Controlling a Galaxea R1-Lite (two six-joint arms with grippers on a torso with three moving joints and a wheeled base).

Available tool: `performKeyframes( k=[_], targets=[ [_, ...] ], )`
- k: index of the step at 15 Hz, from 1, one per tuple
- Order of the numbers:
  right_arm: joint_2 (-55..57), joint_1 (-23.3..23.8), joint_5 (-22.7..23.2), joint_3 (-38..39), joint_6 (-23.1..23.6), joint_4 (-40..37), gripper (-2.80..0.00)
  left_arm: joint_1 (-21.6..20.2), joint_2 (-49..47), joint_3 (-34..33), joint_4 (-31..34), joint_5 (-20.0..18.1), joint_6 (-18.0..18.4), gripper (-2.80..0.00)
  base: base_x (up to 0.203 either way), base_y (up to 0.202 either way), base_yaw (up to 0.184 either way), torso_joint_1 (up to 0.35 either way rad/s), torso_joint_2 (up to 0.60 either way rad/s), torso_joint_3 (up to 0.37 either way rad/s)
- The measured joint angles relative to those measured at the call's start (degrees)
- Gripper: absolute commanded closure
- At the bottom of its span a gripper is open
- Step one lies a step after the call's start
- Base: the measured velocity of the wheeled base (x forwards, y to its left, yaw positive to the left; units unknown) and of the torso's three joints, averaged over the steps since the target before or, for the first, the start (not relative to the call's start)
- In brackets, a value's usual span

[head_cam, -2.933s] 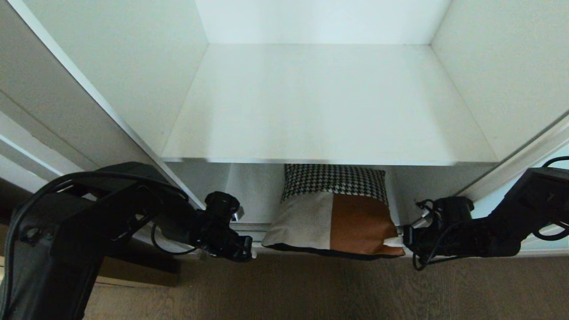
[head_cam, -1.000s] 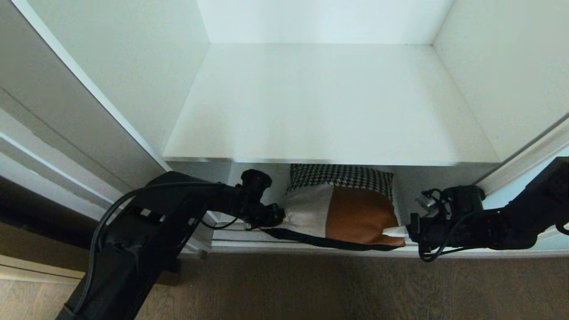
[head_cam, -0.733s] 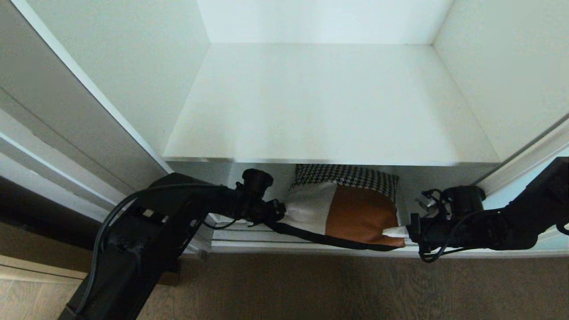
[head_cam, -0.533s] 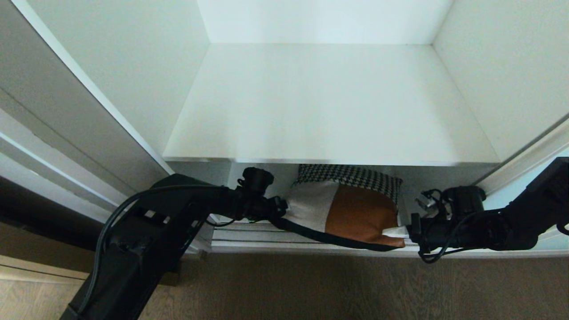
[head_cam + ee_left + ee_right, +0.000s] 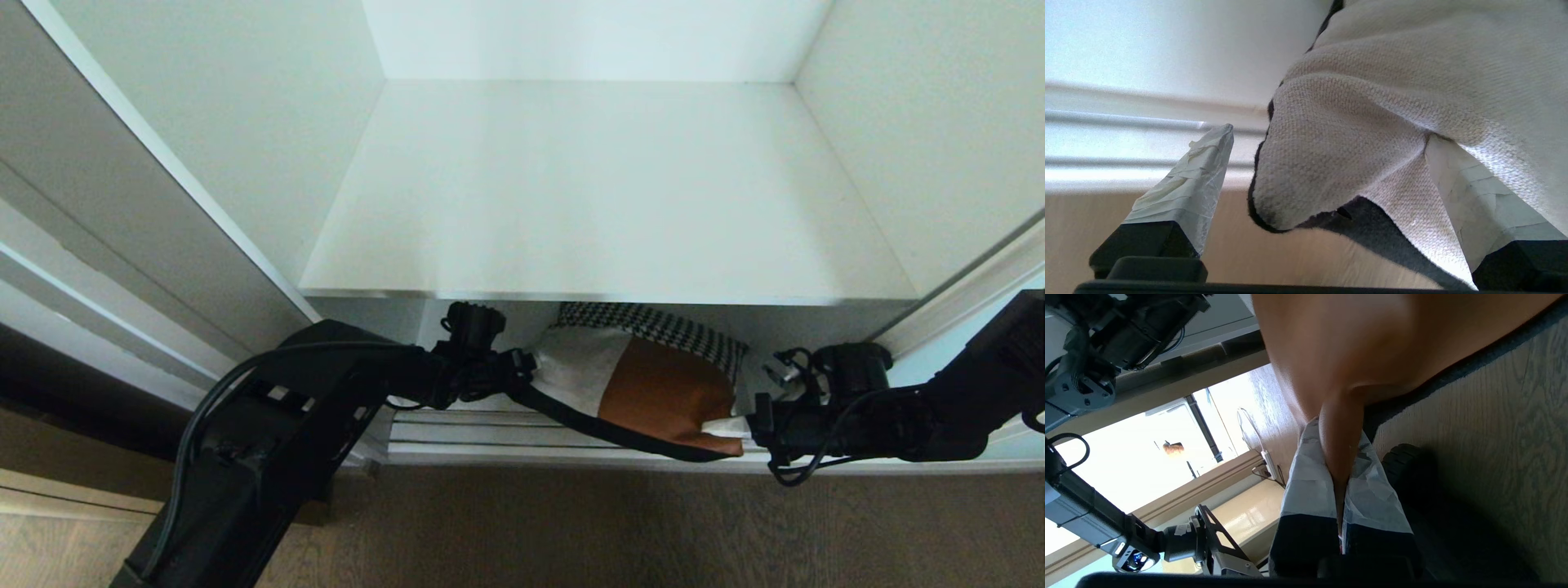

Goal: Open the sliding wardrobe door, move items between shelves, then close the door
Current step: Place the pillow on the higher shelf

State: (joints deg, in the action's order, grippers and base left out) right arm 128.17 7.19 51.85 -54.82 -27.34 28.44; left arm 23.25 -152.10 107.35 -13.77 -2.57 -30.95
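- Biggest thing in view is the wardrobe: its upper shelf (image 5: 608,188) spreads white and bare from front edge to back corners, waiting.
- Under that shelf's front edge sits the cushion (image 5: 645,384), a patchwork of cream, tan-brown and houndstooth with a black underside, lying at the front edge of the lower shelf (image 5: 457,425), tilted with its left side raised.
- The wooden floor (image 5: 571,531) runs along just below that lip.
- Over on the left, the left gripper (image 5: 522,371) is at the cushion's cream corner, fingers spread wide. In the left wrist view the corner (image 5: 1331,163) pokes between the taped fingertips (image 5: 1208,163), and the other one already presses into the fabric.
- On the right, the right gripper (image 5: 747,426) is pinched tight on the tan corner; the right wrist view shows a thin fold of brown fabric (image 5: 1341,457) squeezed between its pads.
- My read: this is the two-handed pick-up, one side secured, the other still to clamp.
- The risk, folks: lift now and only the right holds, on a thin fold that could slip, so the cushion swings or drops to the floor.
- Another worry: the upper shelf's front edge hangs right over the cushion, so a straight rise could jam it there.
- And the left fingers sit near the corner's tip; a shallow bite may catch only the black edge.
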Motion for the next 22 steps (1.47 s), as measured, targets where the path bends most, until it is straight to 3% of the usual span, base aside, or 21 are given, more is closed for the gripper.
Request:
performKeyframes(
  k=[5,6,22],
  targets=[
    [0.11,0.0,-0.04,0.06,-0.02,-0.11,0.0,1.27,-0.16,0.87,-2.05,-0.56,0.44,-2.8,0.0,0.0,0.0,0.0,0.0,0.0],
    [0.11,0.0,-0.04,0.06,0.0,-0.16,0.0,1.3,-0.25,1.21,-2.04,-0.56,0.44,0.0,0.0,0.0,0.0,0.0,0.0,0.0],
    [0.3,0.0,-0.28,0.36,0.8,-0.27,0.0,1.71,-0.65,0.65,-2.09,-0.67,-0.27,0.0,0.0,0.0,0.0,0.0,0.0,0.0]
  ],
)
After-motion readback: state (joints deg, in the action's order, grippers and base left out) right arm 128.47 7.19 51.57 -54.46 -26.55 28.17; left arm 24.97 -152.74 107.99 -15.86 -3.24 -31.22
